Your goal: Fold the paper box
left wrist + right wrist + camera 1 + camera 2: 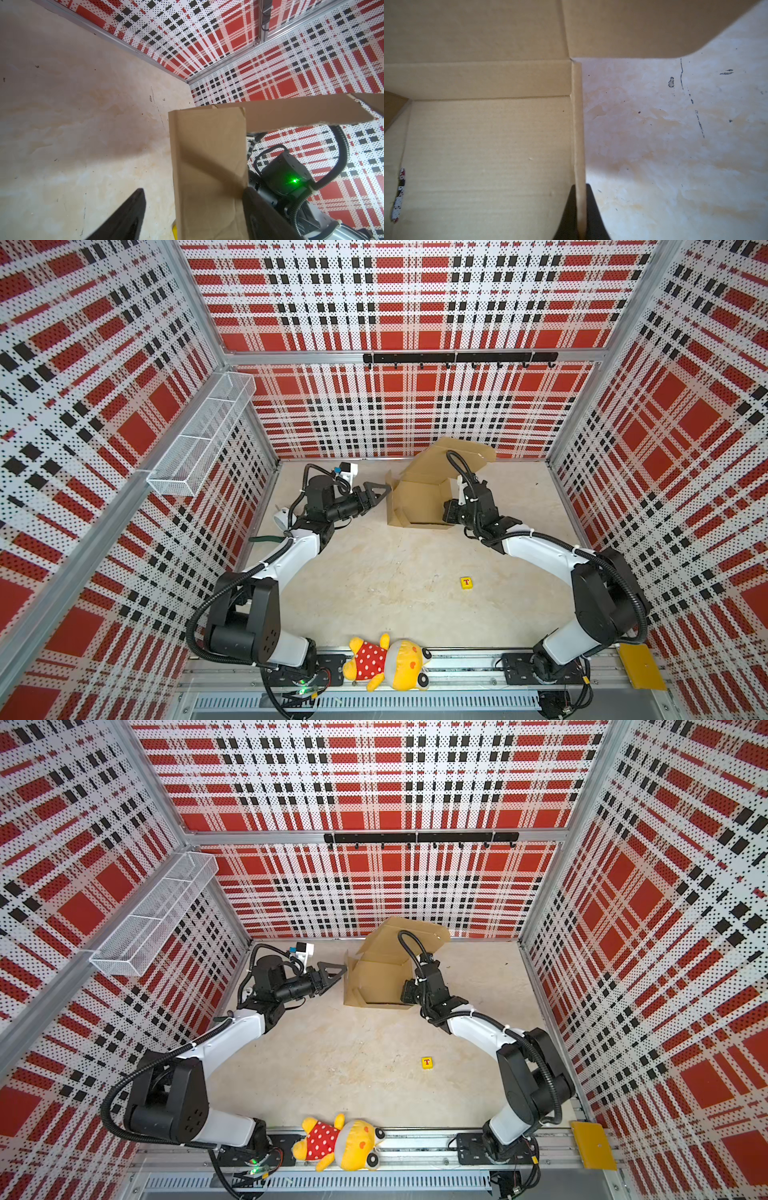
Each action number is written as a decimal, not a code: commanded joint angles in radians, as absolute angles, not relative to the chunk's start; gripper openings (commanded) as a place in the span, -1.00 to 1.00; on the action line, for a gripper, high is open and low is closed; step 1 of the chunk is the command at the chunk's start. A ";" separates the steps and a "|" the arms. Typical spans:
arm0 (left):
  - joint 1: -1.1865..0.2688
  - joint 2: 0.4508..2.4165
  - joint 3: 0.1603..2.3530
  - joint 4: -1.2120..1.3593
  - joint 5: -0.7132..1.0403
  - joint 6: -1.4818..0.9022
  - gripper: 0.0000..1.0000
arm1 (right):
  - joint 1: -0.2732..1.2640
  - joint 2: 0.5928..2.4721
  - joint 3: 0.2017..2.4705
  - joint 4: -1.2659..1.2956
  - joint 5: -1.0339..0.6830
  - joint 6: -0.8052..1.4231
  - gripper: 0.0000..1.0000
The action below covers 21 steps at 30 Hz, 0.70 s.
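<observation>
Noted right claw [580, 186] pinched shut on an upright side wall of the cardboard box [488, 145], one finger inside and one outside. Noted left claw [384, 493] spread wide, gripping nothing. In the left wrist view, found the box's side flap standing between its fingers [128, 214]: well clear of one, right at the other. Could not settle contact there.

Located the box [419, 497] at the far side of the surface [374, 564], between the two claws and just short of the back wall, with the big lid flap tilted up and back. In both top views, found the right wrist and its cable over the box's right wall, hiding that claw from above and covering part of the box floor.

Logged nearby:
- small yellow tile [466, 582] with a red T, on open surface well apart from the box
- plush toy [386, 662] lying across the near rail between the arm bases
- yellow plate [642, 666] at the near right corner
- wire basket [203, 423] fixed to the left wall
- hook rail [459, 357] on the back wall
</observation>
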<state>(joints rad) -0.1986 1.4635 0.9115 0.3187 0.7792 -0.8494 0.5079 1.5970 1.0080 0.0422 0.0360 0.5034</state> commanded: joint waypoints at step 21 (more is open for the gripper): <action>-0.264 1.497 0.922 0.222 0.713 -0.795 0.11 | 0.532 1.615 1.071 0.018 0.104 0.469 -1.00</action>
